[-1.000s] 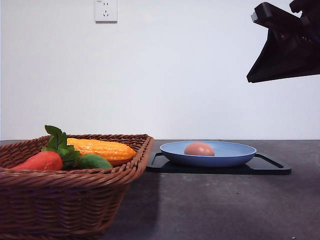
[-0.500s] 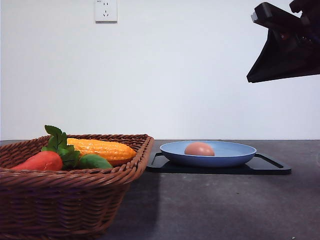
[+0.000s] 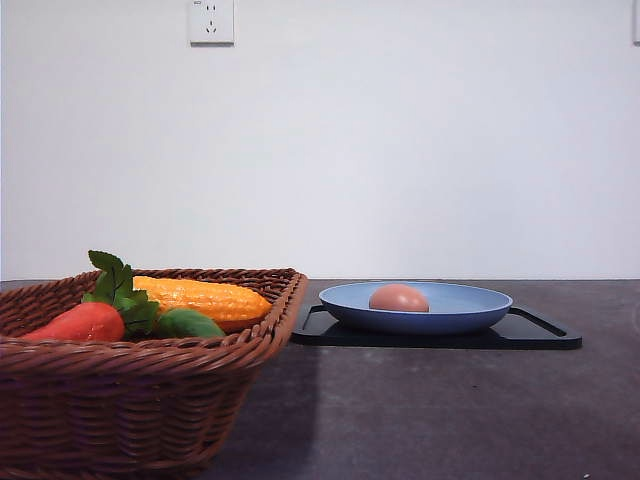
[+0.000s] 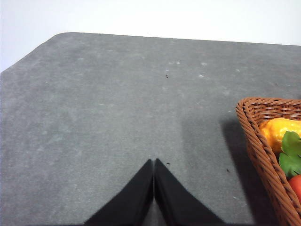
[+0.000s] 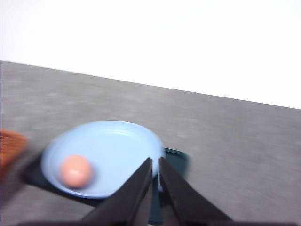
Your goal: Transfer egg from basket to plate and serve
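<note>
Your egg (image 3: 398,297) sits in the blue plate (image 3: 470,310) on the black tray (image 3: 540,335), clear of the basket (image 3: 140,400). Both claws, left (image 4: 154,162) and right (image 5: 155,162), are pinched closed and empty. Serving looks next: grip the plate rim. Grey table (image 3: 450,410), white wall (image 3: 400,140).

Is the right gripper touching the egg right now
Apart. The right wrist view shows the right gripper shut, with bare blue plate between its fingertips and the egg.

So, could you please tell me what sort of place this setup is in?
Probably an indoor test bench staged as a kitchen: a bare white wall with a socket, a grey tabletop, and a produce basket.
</note>
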`<state>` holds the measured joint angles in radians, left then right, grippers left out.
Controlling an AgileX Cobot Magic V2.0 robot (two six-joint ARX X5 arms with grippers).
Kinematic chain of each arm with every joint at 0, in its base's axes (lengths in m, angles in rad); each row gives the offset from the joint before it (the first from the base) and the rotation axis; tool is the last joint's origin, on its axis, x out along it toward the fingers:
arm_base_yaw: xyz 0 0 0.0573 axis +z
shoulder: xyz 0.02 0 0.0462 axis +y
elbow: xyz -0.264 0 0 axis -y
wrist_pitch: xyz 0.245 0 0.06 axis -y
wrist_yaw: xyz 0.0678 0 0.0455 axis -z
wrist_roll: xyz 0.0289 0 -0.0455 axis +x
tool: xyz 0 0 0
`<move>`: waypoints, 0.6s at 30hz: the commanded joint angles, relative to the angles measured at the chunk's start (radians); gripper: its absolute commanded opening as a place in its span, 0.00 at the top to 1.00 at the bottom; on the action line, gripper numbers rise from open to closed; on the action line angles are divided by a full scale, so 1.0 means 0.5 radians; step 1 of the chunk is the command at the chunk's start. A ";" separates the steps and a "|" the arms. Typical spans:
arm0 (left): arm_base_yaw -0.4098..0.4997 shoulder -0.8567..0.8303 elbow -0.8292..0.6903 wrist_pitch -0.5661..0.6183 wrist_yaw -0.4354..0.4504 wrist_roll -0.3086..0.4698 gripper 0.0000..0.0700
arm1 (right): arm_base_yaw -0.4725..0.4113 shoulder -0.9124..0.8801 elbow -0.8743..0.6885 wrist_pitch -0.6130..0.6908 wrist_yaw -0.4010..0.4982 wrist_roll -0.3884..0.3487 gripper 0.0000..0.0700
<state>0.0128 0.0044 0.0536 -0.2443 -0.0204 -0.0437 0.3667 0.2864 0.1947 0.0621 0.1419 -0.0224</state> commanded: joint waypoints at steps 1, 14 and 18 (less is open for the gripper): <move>0.004 -0.003 -0.043 -0.035 0.001 0.011 1.00 | -0.087 -0.148 -0.062 0.023 -0.065 -0.030 1.00; 0.004 -0.003 -0.043 -0.035 0.001 0.011 1.00 | -0.547 -0.566 -0.372 -0.067 -0.710 -0.015 1.00; 0.004 -0.003 -0.043 -0.035 0.001 0.011 1.00 | -0.548 -0.566 -0.372 -0.192 -0.709 -0.016 1.00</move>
<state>0.0128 0.0044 0.0536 -0.2443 -0.0204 -0.0437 0.0921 0.0051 0.0151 -0.0358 -0.2096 -0.0292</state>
